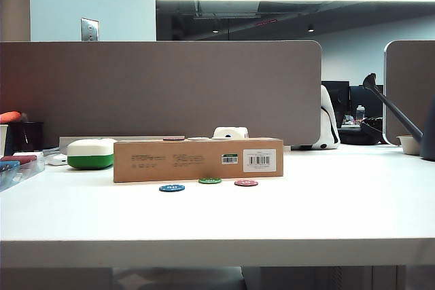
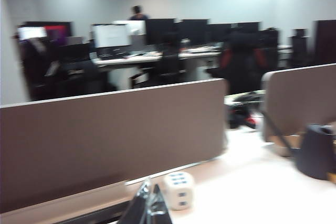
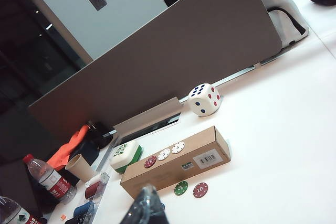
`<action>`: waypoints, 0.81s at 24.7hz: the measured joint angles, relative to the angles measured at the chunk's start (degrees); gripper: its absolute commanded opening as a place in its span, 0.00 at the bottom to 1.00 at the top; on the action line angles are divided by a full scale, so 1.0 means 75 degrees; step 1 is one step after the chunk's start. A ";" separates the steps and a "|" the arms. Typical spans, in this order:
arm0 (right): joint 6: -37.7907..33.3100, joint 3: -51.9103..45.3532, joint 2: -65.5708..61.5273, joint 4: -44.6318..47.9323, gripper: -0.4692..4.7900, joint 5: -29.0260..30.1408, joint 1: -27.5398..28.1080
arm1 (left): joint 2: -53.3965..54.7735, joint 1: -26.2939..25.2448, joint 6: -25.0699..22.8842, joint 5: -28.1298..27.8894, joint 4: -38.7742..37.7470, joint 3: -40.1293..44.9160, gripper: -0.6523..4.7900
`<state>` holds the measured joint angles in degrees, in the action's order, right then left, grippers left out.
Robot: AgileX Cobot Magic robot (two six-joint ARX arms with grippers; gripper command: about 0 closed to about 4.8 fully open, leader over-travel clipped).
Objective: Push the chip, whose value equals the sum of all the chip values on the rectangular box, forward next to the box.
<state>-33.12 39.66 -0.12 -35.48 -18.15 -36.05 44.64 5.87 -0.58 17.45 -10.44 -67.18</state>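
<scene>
The chip point(image 1: 210, 180) lies just before the box point(image 1: 197, 159). It looks light and slippery; we push its near edge. Left gripper point(image 2: 148, 207) and right gripper point(image 3: 146, 206) hover high, seemingly pressed together.

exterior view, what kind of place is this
Most likely an open-plan office: a white desk backed by a grey partition panel, with rows of monitors and chairs behind it in the left wrist view.

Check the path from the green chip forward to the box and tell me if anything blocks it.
Nothing visible blocks it. The green chip lies on bare table just in front of the box, with the blue chip and red chip off to its sides. Both grippers, left and right, are raised well clear.
</scene>
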 measured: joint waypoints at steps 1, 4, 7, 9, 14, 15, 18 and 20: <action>0.0035 0.0000 0.0000 -0.0006 0.08 -0.0003 -0.0009 | -0.0114 -0.0370 0.0000 0.0020 -0.0041 0.0000 0.11; 0.0061 0.0000 0.0000 -0.0157 0.08 0.0047 -0.0006 | -0.0300 -0.1247 0.0000 0.0029 -0.0128 -0.0003 0.11; 0.0064 0.0000 0.0000 -0.0338 0.08 0.0035 -0.0006 | -0.0335 -0.1682 0.0000 0.0044 -0.0152 -0.0003 0.11; 0.0064 0.0000 0.0000 -0.0399 0.08 0.0035 -0.0009 | -0.0332 -0.1778 0.0000 0.0044 -0.0157 -0.0003 0.11; 0.0064 0.0000 0.0000 -0.0396 0.08 0.0035 -0.0003 | -0.0332 -0.1778 0.0000 0.0050 -0.0303 -0.0003 0.11; 0.0064 0.0000 0.0000 -0.0396 0.08 0.0035 -0.0003 | -0.0332 -0.1778 0.0000 0.0050 -0.0303 -0.0003 0.11; 0.0064 0.0000 0.0000 -0.0396 0.08 0.0035 -0.0003 | -0.0382 -0.1886 -0.0297 0.0055 -0.0414 -0.0003 0.11; 0.0064 0.0000 0.0000 -0.0396 0.08 0.0032 -0.0003 | -0.0676 -0.2127 -0.0828 0.0038 -0.1603 0.0000 0.11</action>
<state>-32.64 39.66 -0.12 -38.46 -17.91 -36.07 39.57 -10.09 -6.79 17.74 -22.46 -67.18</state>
